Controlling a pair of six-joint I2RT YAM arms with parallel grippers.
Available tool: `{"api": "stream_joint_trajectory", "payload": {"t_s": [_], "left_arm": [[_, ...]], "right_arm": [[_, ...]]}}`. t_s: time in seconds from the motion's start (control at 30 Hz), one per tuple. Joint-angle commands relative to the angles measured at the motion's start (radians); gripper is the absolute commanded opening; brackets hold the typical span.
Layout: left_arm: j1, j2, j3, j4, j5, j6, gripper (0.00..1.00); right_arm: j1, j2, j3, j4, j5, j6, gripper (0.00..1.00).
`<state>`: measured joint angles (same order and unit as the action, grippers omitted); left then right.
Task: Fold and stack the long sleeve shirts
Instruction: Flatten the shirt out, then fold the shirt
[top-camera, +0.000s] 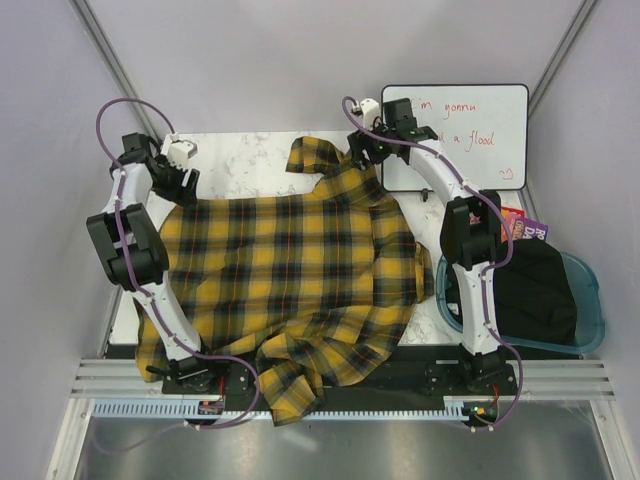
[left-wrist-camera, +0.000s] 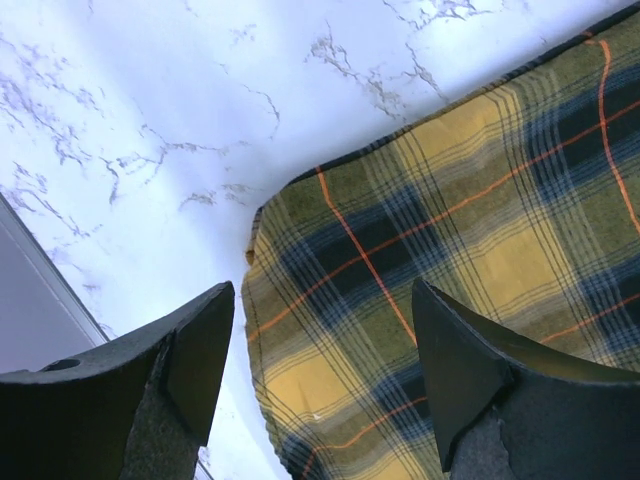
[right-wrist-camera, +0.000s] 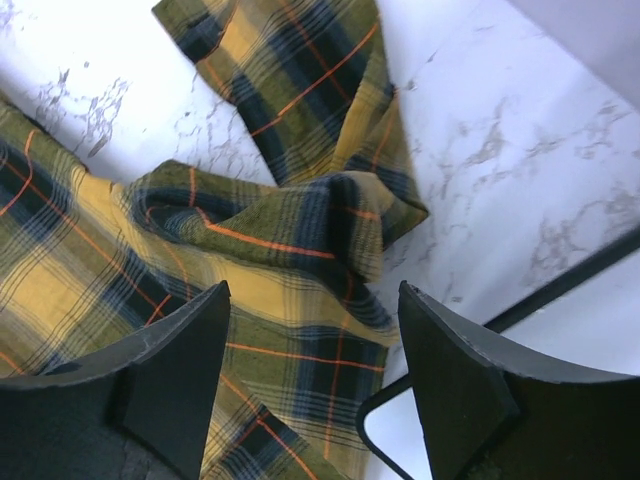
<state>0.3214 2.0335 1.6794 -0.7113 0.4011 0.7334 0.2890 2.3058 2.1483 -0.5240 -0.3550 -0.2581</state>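
A yellow-and-black plaid long sleeve shirt (top-camera: 290, 270) lies spread over the white marble table, its lower part hanging over the near edge. My left gripper (top-camera: 180, 178) is open above the shirt's far left corner (left-wrist-camera: 400, 290), holding nothing. My right gripper (top-camera: 362, 148) is open above the far right corner, where the cloth is bunched and a sleeve (right-wrist-camera: 290, 90) runs toward the back. Its fingers (right-wrist-camera: 170, 380) straddle the rumpled fold (right-wrist-camera: 300, 250) without touching it.
A whiteboard (top-camera: 470, 135) with red writing lies at the back right, its black edge (right-wrist-camera: 420, 400) close beside my right gripper. A teal bin (top-camera: 585, 310) holding dark cloth stands at the right. Bare marble (top-camera: 245, 160) shows behind the shirt.
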Motion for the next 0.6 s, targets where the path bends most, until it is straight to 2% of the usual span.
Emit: {"api": "stream_joint_trajectory", "payload": {"t_s": [0.0, 0.03, 0.13, 0.17, 0.23, 0.27, 0.3, 0.4, 0.57], "left_arm": [[0.005, 0.036, 0.074, -0.025, 0.002, 0.041, 0.78], [0.005, 0.057, 0.092, -0.024, -0.002, 0.034, 0.76], [0.007, 0.094, 0.132, -0.022, -0.012, 0.059, 0.73], [0.007, 0.105, 0.134, -0.022, 0.001, 0.089, 0.73], [0.013, 0.116, 0.138, -0.022, 0.056, 0.179, 0.72], [0.015, 0.123, 0.140, -0.025, 0.079, 0.211, 0.72], [0.013, 0.126, 0.141, -0.034, 0.125, 0.245, 0.71], [0.011, 0.149, 0.169, -0.056, 0.179, 0.342, 0.67], [0.010, 0.201, 0.220, -0.105, 0.145, 0.429, 0.61]], "right_arm": [[0.007, 0.033, 0.062, -0.016, -0.064, -0.023, 0.74], [0.007, 0.038, 0.064, -0.018, -0.062, -0.023, 0.73], [0.006, 0.055, 0.077, -0.022, -0.076, -0.024, 0.56], [0.007, 0.053, 0.082, -0.022, -0.099, -0.023, 0.43], [0.007, 0.050, 0.088, -0.024, -0.116, -0.018, 0.26], [0.007, 0.049, 0.099, -0.024, -0.122, -0.013, 0.09], [0.007, 0.047, 0.104, -0.024, -0.127, -0.010, 0.01], [0.007, 0.041, 0.113, -0.010, -0.125, 0.006, 0.00], [0.007, 0.046, 0.116, 0.027, -0.098, 0.017, 0.00]]}}
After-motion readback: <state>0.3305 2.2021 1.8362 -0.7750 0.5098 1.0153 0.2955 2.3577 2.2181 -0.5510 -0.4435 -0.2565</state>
